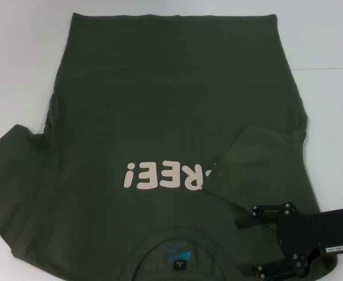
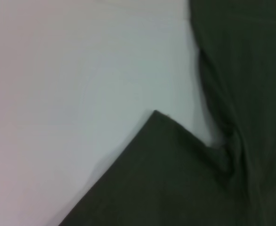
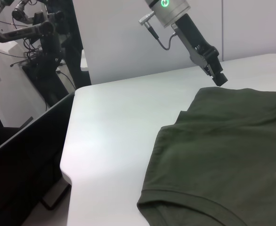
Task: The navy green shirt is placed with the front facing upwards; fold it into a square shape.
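Lying limp across the bench (image 1: 19,70), the navy green shirt (image 1: 171,105) wants pinching at its sleeve hems; right gripper (image 1: 259,240) fingers spread wide, left gripper's (image 3: 218,77) closed.

shirt (image 1: 160,111): matt soft cloth | table (image 1: 329,41): smooth white, slight sheen

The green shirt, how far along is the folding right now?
Early. Done: the green shirt lies front up on the white table, and its right sleeve is already folded in over the chest, covering the start of the pink lettering. In hand: the right pincer hovers beside the collar; the left pincer grips the left sleeve. Left: that sleeve, still spread, then the body.
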Robot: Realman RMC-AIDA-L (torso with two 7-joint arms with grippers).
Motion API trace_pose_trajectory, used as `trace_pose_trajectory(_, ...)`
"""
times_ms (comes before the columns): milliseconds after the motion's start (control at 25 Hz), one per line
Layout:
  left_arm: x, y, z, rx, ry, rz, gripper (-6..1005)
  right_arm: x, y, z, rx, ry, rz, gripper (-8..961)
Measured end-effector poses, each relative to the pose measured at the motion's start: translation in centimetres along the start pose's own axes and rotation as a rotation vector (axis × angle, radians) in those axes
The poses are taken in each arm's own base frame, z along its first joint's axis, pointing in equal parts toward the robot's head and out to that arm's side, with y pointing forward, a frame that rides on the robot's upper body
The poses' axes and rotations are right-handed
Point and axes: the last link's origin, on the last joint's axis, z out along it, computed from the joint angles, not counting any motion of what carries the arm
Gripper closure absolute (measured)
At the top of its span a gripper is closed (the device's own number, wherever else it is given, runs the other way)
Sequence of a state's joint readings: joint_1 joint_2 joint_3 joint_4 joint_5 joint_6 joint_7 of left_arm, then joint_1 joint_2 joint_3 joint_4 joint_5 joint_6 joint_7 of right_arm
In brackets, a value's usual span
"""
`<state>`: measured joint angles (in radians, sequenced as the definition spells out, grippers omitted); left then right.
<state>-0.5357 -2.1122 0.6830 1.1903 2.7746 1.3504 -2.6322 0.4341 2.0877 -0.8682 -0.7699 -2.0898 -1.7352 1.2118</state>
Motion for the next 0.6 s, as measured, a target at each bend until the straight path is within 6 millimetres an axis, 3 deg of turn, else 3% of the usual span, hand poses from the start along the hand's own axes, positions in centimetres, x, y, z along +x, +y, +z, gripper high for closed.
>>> trace_pose_trajectory(600, -0.2, -1.4, -0.4, 0.047, 0.001, -0.074, 935, 0.0, -0.1, 0.0, 0.006, 0.005, 0.0, 87)
